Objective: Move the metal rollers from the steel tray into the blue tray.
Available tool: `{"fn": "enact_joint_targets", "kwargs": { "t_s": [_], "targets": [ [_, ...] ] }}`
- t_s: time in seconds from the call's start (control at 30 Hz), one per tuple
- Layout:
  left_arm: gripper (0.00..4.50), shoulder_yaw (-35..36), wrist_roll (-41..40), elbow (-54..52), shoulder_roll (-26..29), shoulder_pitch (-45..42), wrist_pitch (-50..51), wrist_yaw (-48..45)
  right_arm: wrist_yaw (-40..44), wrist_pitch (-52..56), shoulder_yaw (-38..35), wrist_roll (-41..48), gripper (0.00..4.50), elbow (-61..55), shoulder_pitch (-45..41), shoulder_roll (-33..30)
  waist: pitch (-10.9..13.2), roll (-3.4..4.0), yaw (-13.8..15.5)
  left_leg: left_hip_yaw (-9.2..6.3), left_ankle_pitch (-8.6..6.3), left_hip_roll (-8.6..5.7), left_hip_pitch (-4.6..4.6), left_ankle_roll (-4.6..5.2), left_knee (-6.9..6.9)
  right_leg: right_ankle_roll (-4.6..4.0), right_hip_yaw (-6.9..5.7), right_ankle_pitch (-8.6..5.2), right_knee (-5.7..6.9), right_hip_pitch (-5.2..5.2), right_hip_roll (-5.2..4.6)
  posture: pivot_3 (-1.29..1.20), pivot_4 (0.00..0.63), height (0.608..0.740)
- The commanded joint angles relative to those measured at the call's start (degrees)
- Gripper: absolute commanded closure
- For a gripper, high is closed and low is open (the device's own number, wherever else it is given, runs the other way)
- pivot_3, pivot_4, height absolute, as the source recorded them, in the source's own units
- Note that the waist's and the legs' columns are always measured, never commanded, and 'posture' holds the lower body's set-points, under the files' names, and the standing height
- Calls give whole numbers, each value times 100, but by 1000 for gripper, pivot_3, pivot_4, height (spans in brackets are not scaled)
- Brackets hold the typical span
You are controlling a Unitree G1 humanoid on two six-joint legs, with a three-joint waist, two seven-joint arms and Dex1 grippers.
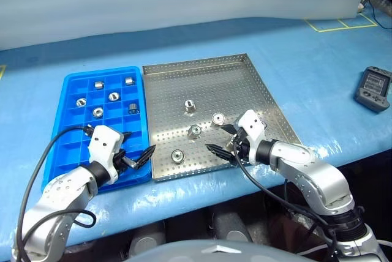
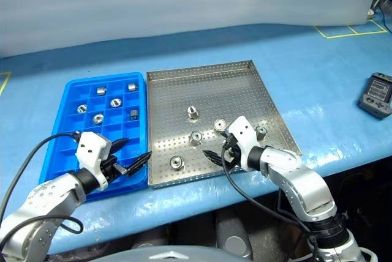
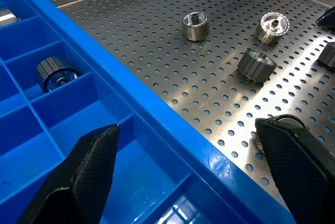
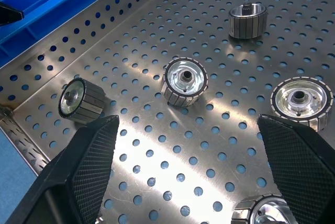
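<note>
We see both grippers released: left gripper (image 1: 136, 152) over the bright blue gridded plastic tray's (image 1: 72, 84) near edge, right gripper (image 1: 223, 141) over the perforated steel tray (image 1: 245, 84), among small silver metal rollers (image 1: 194, 131).

open steel tray (image 1: 245, 84) floor behind scattered metal rollers (image 1: 194, 131), blue tray (image 1: 72, 84) wall alongside

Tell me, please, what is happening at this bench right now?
A humanoid robot is moving metal rollers from the steel tray into the blue tray. Six rollers already sit in blue compartments, such as one; six remain on the steel tray, such as one near the front rim. The left tool hovers open over the blue tray's right edge, and the right tool is open over the steel tray, holding nothing.
</note>
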Motion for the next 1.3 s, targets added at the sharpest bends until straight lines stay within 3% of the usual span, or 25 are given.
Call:
{"fn": "enact_joint_targets", "kwargs": {
  "t_s": [0.03,1.13,1.3],
  "targets": [
    [0,91,-6,-242,63,-33,-102,-17,6,-85,-27,-10,40,-161,-58,26,0,0,0,0,0,0,0,0,0,0,0,0,0,0,0,-36,150,740],
    [0,115,-20,-226,90,-90,-114,-44,-53,-46,-46,-70,40,-181,-88,159,0,0,-1,0,0,0,0,0,0,0,1,0,1,0,0,-40,150,740],
    [0,5,10,-267,367,-360,-53,-183,-81,-47,-87,-71,40,-209,-67,161,0,0,0,0,0,0,1,0,1,0,0,0,2,0,0,-44,150,740]
  ]
}}
